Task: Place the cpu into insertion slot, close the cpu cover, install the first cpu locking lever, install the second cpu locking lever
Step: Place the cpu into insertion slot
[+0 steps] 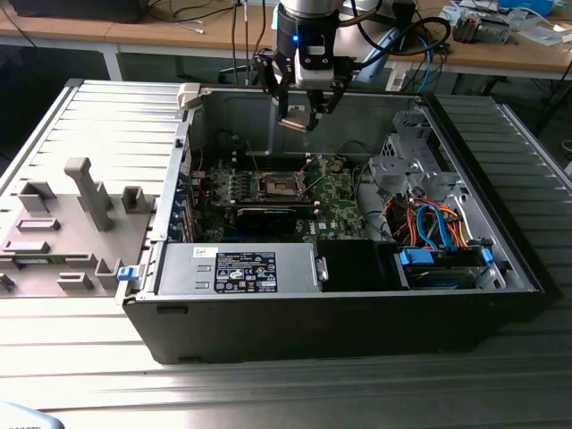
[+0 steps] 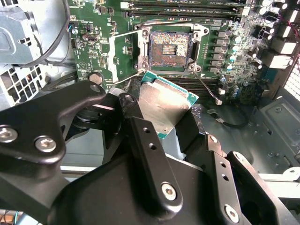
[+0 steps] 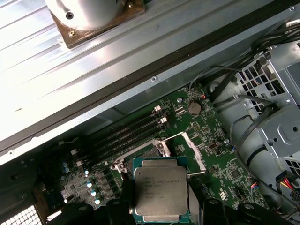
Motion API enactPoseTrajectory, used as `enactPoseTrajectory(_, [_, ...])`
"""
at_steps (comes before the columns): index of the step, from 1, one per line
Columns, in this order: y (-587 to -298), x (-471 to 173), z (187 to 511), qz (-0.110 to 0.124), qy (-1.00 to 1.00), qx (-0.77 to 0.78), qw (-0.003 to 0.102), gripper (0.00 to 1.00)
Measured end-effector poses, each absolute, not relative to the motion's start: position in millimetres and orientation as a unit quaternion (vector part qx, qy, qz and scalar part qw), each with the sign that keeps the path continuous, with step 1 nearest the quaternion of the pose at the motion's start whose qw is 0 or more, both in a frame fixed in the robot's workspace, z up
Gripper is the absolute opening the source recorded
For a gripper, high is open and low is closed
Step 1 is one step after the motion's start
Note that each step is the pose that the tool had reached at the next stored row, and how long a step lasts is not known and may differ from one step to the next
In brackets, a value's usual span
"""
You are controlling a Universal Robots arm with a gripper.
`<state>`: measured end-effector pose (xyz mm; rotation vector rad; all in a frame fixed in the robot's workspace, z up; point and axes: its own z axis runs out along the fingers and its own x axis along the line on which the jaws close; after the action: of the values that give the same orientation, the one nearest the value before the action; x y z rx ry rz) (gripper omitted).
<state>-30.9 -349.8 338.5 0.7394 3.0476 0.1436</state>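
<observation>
My gripper (image 1: 295,116) hangs above the open computer case, over its back wall, shut on the cpu (image 1: 293,121). In both wrist views the cpu (image 2: 164,105) (image 3: 161,192) is a flat square chip with a silvery top and green edge, pinched between two black fingers (image 2: 140,136). Below it on the green motherboard lies the insertion slot (image 2: 168,47) (image 1: 279,185), dark and uncovered. The cpu cover (image 2: 119,54) (image 3: 194,152) stands swung open beside the slot. A thin wire locking lever (image 2: 206,89) sticks out from one corner of the slot.
A power supply with a label (image 1: 237,268) fills the case's front. A drive cage with orange and blue cables (image 1: 429,223) sits at the exterior view's right. Long black memory slots (image 3: 126,136) run beside the socket. A grey fixture tray (image 1: 63,223) lies outside the case.
</observation>
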Motion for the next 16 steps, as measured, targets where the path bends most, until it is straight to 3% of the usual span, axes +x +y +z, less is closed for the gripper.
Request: enactPoseTrajectory(16, [-349.8,-30.9,338.5,0.046,0.969,0.241,0.001,0.55])
